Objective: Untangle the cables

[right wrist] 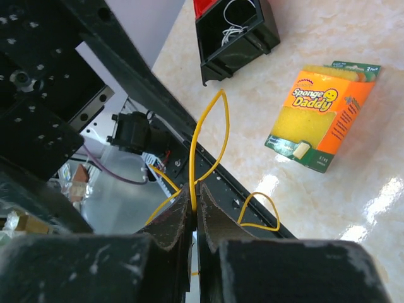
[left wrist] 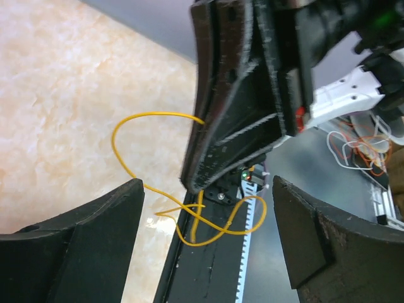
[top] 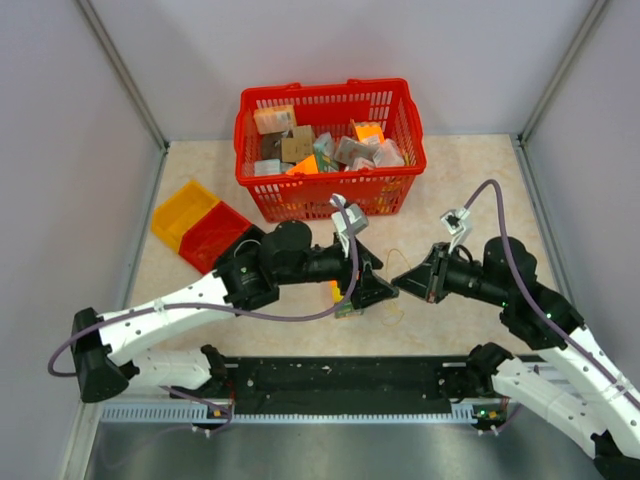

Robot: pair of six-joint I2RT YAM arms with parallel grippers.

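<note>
One yellow cable (right wrist: pixel 222 95) is in view, suspended between the two grippers above the table (top: pixel 470 180), close to its near edge. The right gripper (right wrist: pixel 194 201) is clamped on it. From those fingertips the cable runs out as one narrow loop, long axis pointing toward the black bin (right wrist: pixel 243 47), with one smaller loop beside it. The left gripper (left wrist: pixel 207 188) is spread wide, with the cable between its fingers. One Sponge Daddy box (right wrist: pixel 322 117) lies nearby.

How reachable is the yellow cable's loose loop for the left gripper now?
Probably yes: the left gripper is open and the yellow cable loops between its fingers. The right gripper, shut on the same cable, crowds the space above.
</note>
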